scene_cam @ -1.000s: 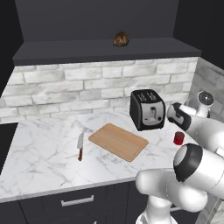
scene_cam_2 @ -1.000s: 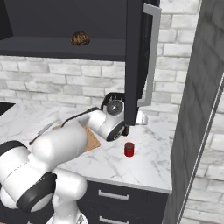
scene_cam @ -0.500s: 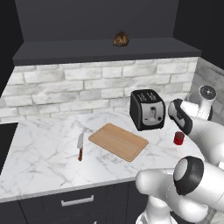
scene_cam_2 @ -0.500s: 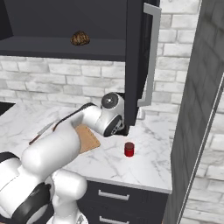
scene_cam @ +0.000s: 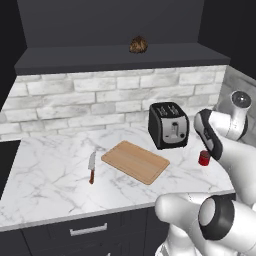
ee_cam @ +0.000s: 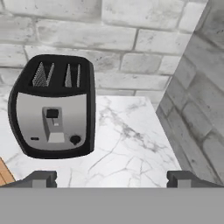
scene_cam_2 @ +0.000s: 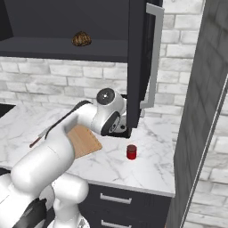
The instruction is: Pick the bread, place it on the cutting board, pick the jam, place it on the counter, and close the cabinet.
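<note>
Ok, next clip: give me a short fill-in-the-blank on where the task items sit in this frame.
1. The bread sits on the ____ of the open cabinet.
2. The jam stands on the ____, right of the toaster.
3. The cutting board has ____ on it.
4. The knife lies to the ____ of the cutting board in the left base view.

Missing words: shelf; counter; nothing; left

wall: pale grey brick (scene_cam: 75, 100) — drawers (scene_cam_2: 120, 200): dark, silver handles
</note>
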Robot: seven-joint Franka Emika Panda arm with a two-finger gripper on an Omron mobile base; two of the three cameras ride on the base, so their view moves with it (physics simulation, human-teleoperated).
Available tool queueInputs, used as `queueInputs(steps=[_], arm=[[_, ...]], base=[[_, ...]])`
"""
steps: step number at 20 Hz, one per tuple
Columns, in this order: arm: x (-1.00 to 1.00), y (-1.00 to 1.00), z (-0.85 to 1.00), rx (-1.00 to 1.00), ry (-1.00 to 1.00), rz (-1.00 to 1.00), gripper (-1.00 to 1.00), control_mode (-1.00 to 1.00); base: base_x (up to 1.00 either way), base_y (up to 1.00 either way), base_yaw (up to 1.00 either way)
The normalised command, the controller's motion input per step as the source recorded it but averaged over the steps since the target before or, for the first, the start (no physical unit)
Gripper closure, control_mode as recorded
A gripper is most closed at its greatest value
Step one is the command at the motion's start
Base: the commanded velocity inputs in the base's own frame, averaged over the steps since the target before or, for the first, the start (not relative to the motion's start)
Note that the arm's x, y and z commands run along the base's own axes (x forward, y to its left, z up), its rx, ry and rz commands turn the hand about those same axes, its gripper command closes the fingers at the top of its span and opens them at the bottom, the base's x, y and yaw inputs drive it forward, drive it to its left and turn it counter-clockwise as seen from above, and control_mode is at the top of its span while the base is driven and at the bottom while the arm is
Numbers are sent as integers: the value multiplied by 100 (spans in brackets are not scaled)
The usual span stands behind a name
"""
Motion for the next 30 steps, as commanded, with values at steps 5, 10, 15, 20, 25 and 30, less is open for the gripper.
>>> queueInputs(steps=[5,10,15,20,25,30], arm=[[-20,7,42,1,0,0,-100,-100],[-28,5,37,7,0,0,-100,-100],[-35,10,30,6,0,-1,-100,-100],[-38,14,30,0,0,0,-100,-100],[-34,17,40,1,0,-1,-100,-100],[-23,26,38,0,0,-1,-100,-100]], base=[[0,0,0],[0,0,0],[0,0,0],[0,0,0],[0,0,0],[0,0,0]])
